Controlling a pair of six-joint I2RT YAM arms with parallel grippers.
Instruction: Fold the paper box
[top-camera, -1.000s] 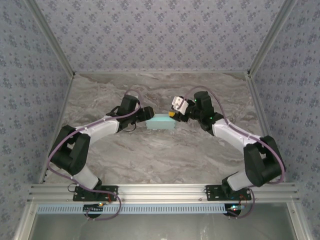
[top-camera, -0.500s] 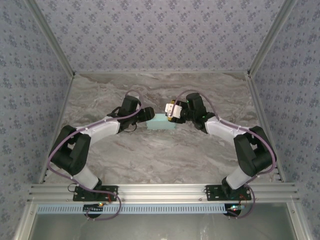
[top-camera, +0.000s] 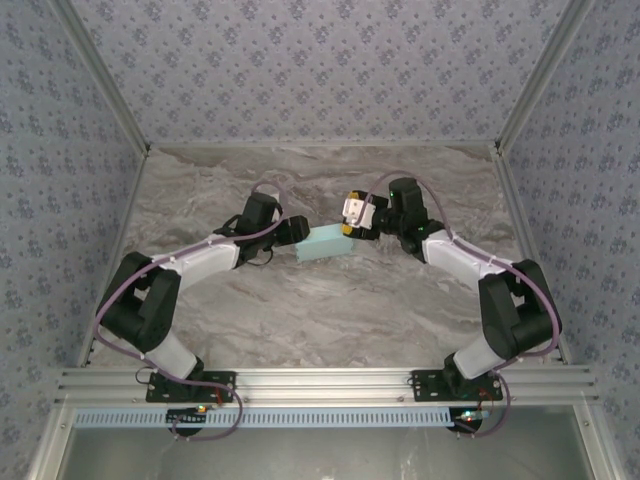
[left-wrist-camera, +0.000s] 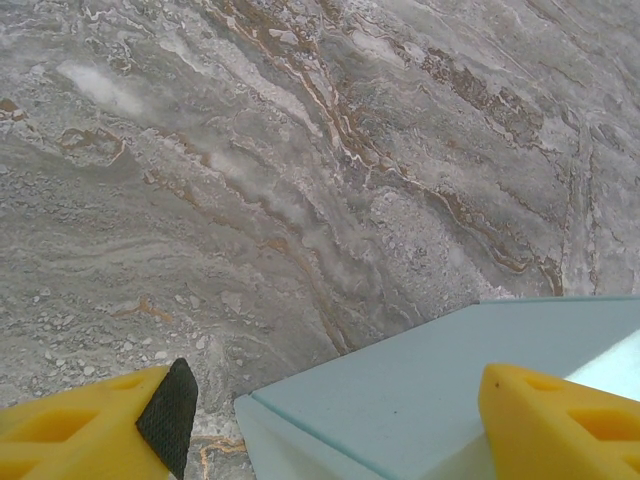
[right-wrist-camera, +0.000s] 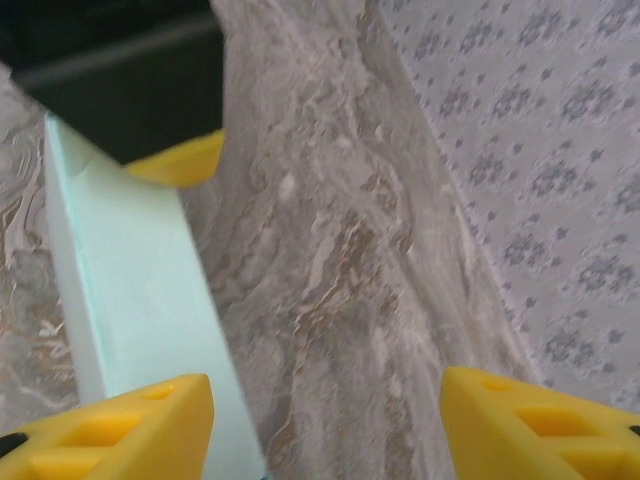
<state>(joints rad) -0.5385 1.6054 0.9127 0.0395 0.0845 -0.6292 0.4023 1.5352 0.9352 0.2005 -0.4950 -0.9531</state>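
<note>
Your paper box (top-camera: 325, 243) lies on the worktop (top-camera: 300, 310) as a closed, pale cyan block with crisp edges, slightly skewed. At its left end your left gripper (top-camera: 297, 232) stands wide open astride a corner, one finger (left-wrist-camera: 100, 425) clear of the card. By its right end the right gripper (top-camera: 348, 226) gapes, holding nothing. Bare worktop surrounds the box.

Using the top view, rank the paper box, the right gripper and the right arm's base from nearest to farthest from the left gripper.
1. paper box: in the middle, its left end right at the left gripper.
2. right gripper: at the box's opposite, right end.
3. right arm's base: at the near edge, on the right.
</note>
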